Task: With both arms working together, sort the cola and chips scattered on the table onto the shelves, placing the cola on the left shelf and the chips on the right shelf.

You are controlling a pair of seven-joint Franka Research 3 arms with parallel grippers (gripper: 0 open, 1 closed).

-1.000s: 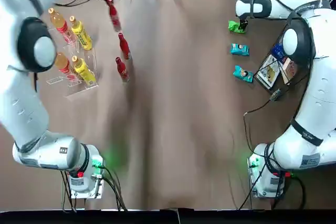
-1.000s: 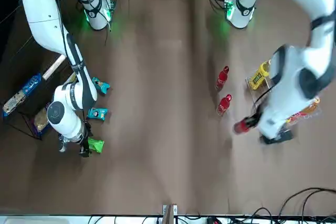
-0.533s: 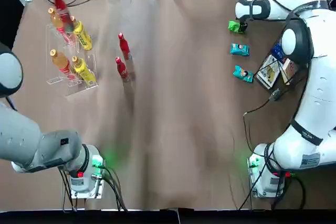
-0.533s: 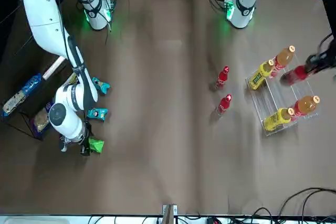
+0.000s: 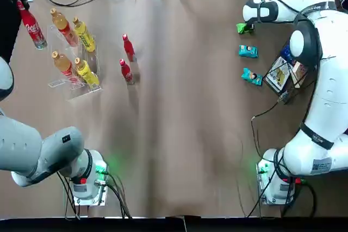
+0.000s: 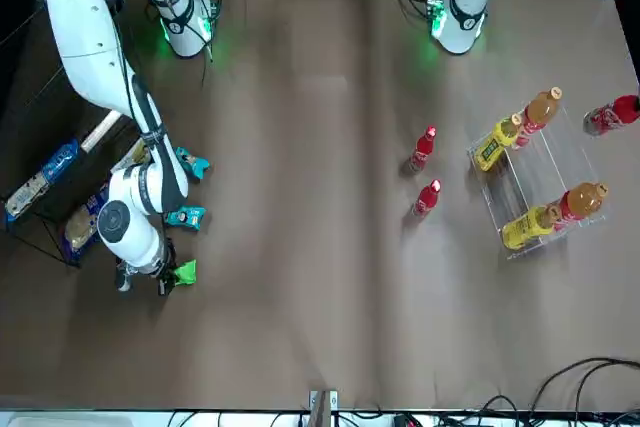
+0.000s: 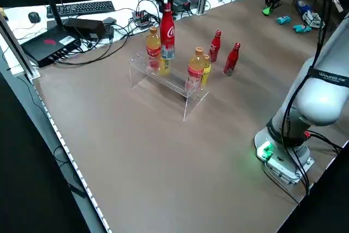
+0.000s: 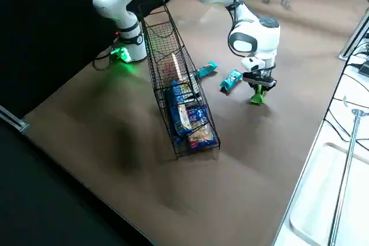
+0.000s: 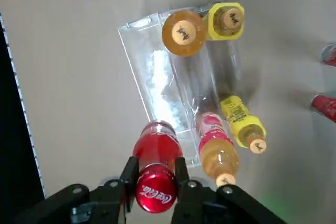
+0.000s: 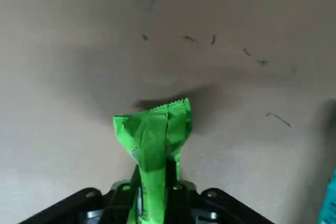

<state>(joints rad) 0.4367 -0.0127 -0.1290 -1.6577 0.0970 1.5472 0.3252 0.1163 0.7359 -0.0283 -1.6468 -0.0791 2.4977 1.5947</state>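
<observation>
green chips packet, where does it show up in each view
Top: green chips packet at upper right, under the right gripper.
Front: lower left.
Left side: tiny green speck at top right.
Right side: right of centre, hanging below the gripper.
Left wrist: not in it.
Right wrist: bottom centre, pinched in the fingers.
Shared landmark: the two teal chips packets beside it.
</observation>
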